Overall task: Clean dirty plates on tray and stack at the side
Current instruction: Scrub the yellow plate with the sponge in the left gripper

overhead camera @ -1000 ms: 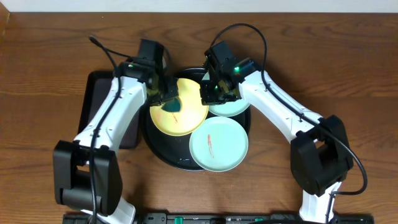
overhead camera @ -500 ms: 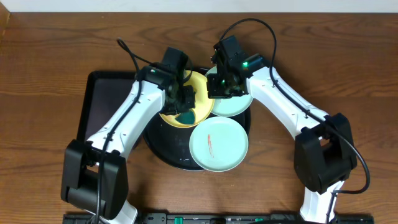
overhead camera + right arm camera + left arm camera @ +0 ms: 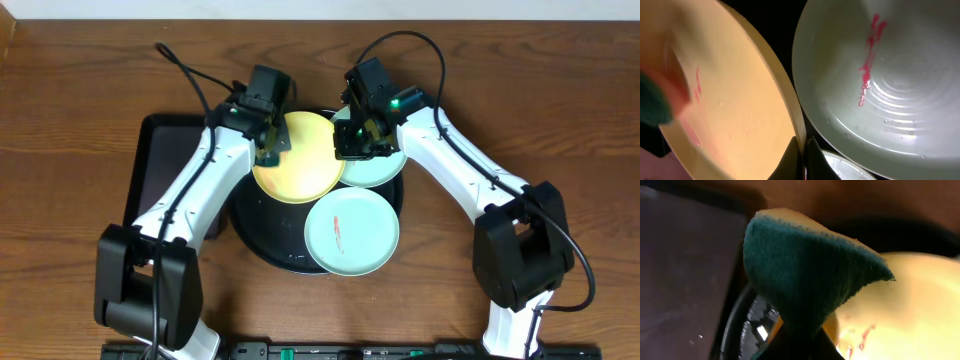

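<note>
A pale yellow plate is tilted above the round black tray. My right gripper is shut on its right rim, and the wrist view shows the rim pinched between the fingers. My left gripper is shut on a green sponge at the plate's left edge. Faint red smears remain on the yellow plate. One blue-green plate with a red streak lies at the tray's front. Another blue-green plate, smeared pink, lies under my right gripper.
A rectangular black tray lies left of the round one, under my left arm. Both arms' cables arch over the table's back. Bare wooden table lies right of the round tray.
The left gripper swept the sponge from the plate's left edge across its middle and back to the upper left edge. The right gripper moved slightly back with the plate, then held still.
</note>
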`<state>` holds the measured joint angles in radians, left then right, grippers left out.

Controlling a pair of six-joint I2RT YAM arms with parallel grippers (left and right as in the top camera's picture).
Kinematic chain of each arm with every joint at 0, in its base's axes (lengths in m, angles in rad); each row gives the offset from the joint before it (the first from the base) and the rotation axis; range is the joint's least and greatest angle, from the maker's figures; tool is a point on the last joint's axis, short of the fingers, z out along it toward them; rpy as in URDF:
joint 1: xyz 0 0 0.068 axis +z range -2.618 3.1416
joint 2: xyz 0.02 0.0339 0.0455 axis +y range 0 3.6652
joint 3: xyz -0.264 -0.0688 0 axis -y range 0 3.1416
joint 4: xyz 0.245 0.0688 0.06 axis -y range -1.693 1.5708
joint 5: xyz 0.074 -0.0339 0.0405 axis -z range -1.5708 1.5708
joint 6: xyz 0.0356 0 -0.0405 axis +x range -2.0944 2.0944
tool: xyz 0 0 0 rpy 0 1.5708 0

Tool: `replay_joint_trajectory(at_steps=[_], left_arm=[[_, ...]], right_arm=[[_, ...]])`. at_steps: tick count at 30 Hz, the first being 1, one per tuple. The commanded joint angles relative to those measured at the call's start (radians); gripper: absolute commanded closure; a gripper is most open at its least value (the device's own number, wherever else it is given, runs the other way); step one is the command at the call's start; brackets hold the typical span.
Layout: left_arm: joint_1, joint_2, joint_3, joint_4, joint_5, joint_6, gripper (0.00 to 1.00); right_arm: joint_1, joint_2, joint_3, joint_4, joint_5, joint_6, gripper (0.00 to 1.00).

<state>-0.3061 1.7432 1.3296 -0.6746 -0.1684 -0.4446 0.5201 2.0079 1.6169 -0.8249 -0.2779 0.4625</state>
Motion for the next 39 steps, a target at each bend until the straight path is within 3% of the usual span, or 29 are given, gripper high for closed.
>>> replay_joint_trajectory(at_steps=[1, 12, 16, 25, 30, 39], left_arm=[[-0.001, 0.000, -0.006, 0.005, -0.061, -0.005, 0.93], [-0.056, 0.000, -0.006, 0.031, 0.315, 0.097, 0.93], [-0.059, 0.000, -0.006, 0.082, 0.294, 0.100, 0.93], [-0.057, 0.002, -0.006, 0.145, -0.005, 0.099, 0.93], [-0.060, 0.002, -0.006, 0.072, 0.005, 0.084, 0.93], [-0.062, 0.002, -0.006, -0.042, 0.400, 0.135, 0.93]], right_arm=[[0.011, -0.010, 0.007, -0.002, -0.018, 0.004, 0.99], [0.012, -0.010, 0.007, -0.002, -0.018, 0.004, 0.99], [0.012, -0.010, 0.007, -0.005, -0.019, 0.004, 0.99], [0.018, -0.010, 0.007, -0.009, -0.018, 0.004, 0.99], [0.018, -0.010, 0.007, -0.005, -0.018, 0.003, 0.99], [0.016, -0.010, 0.007, -0.003, -0.018, 0.003, 0.99]])
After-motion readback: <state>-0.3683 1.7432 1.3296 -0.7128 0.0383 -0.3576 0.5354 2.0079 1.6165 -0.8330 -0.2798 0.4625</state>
